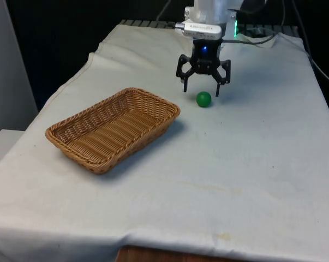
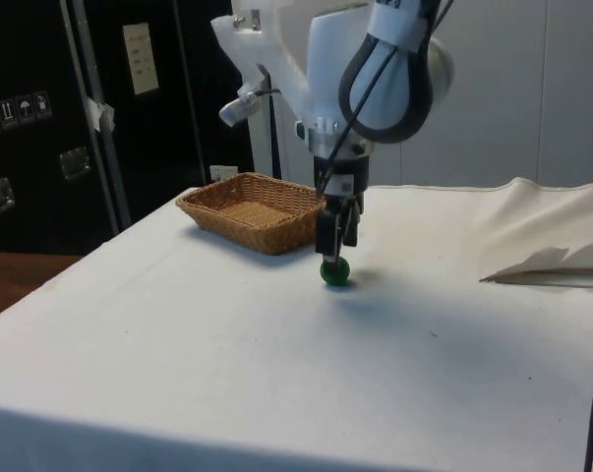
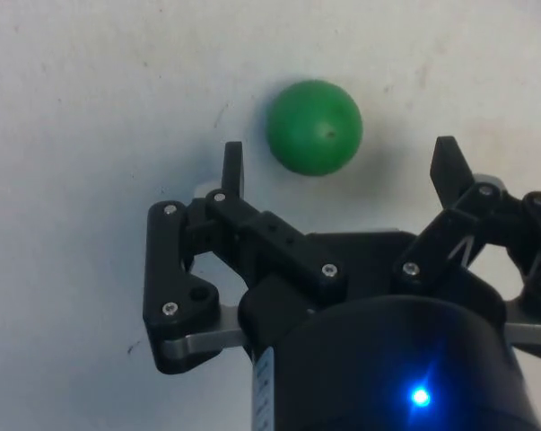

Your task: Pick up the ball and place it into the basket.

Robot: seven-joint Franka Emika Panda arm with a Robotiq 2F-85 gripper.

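A small green ball point(image 1: 203, 99) lies on the white cloth, to the front view's right of the basket. The same ball point(image 2: 335, 271) sits just below the fingers in the side view. My gripper point(image 1: 201, 91) hangs open low over the cloth, slightly behind the ball as the front view has it. In the wrist view the ball point(image 3: 314, 127) lies between and just beyond the two spread fingertips point(image 3: 233, 162), touching neither. The wicker basket point(image 1: 63, 135) stands empty at the front view's left; the basket point(image 2: 209, 207) is behind the gripper in the side view.
White cloth point(image 1: 235, 180) covers the whole table, with a raised fold point(image 2: 547, 264) toward the side view's right. Dark cabinets point(image 2: 40, 118) stand behind the table's side.
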